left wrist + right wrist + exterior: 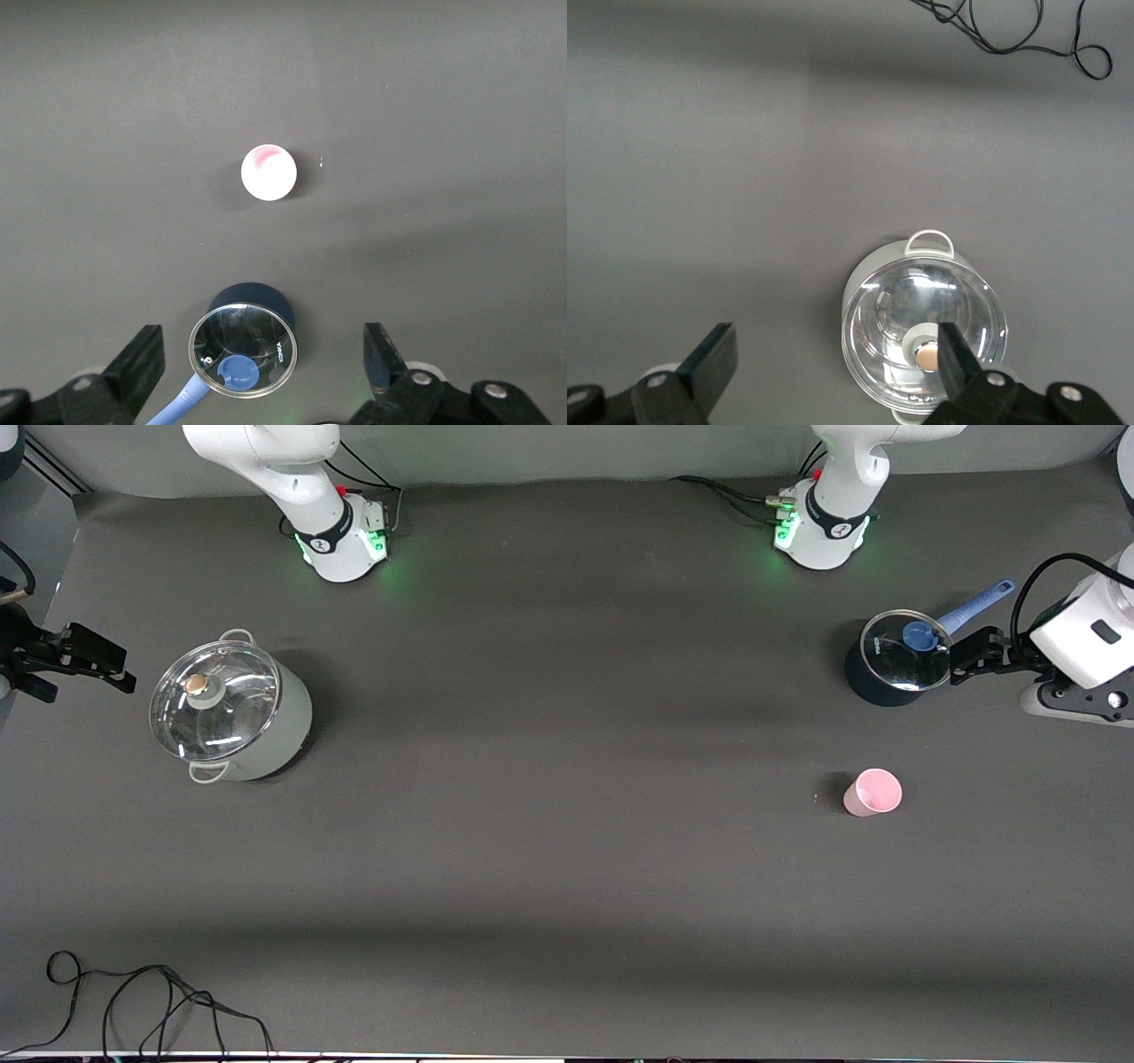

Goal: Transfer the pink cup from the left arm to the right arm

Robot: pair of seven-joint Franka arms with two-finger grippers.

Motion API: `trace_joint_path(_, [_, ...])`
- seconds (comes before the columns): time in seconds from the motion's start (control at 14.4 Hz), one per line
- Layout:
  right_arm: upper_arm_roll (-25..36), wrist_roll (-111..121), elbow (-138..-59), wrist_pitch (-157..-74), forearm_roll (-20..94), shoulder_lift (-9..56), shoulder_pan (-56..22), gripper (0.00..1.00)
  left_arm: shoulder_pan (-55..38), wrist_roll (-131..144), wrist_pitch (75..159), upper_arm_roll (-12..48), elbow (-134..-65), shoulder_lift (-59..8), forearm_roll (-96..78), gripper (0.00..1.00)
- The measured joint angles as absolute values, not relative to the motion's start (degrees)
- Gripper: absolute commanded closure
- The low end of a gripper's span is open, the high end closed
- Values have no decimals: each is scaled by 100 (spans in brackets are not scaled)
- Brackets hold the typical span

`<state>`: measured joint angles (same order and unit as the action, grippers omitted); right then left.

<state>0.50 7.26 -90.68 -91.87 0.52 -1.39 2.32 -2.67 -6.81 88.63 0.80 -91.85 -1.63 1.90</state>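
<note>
Pink cup (873, 793) sits untouched on table, so we haven't started. Left gripper (961, 664) over saucepan (895, 660), wide open, empty. Right gripper (106, 669) waits beside pot (232, 707), open, empty too.

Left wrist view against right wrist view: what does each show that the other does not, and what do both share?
Only the left wrist view shows the pink cup, standing free on the table, and the lidded saucepan with its blue handle. Only the right wrist view shows the big lidded pot and a black cable. Both show the dark table and an open pincer, left and right, holding nothing.
</note>
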Motion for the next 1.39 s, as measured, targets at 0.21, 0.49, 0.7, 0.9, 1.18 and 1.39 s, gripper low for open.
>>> trace_joint_path(0.21, [53,726,-9071,-9187,60,-131,232,0,-264,-795,8860,73,-9187,-163,188,0])
trace_joint_path(0.49, [54,725,-9071,-9187,60,-132,231,0,-203,-1456,8860,55,-9185,-163,163,1])
trace_joint_path(0.7, [54,725,-9071,-9187,60,-129,231,0,3,-2410,8864,38,-9175,-162,-44,1])
trace_joint_path(0.9, [54,725,-9076,-9187,60,-118,230,0,480,-3746,8891,23,-9175,-163,-504,1])
trace_joint_path(1.18, [54,725,-9079,-9187,60,-85,230,0,1146,-5652,8956,3,-9184,-279,-1064,1])
trace_joint_path(1.39, [54,725,-9079,-9187,60,-62,230,0,1712,-7105,9049,-1,-9205,-645,-1903,0])
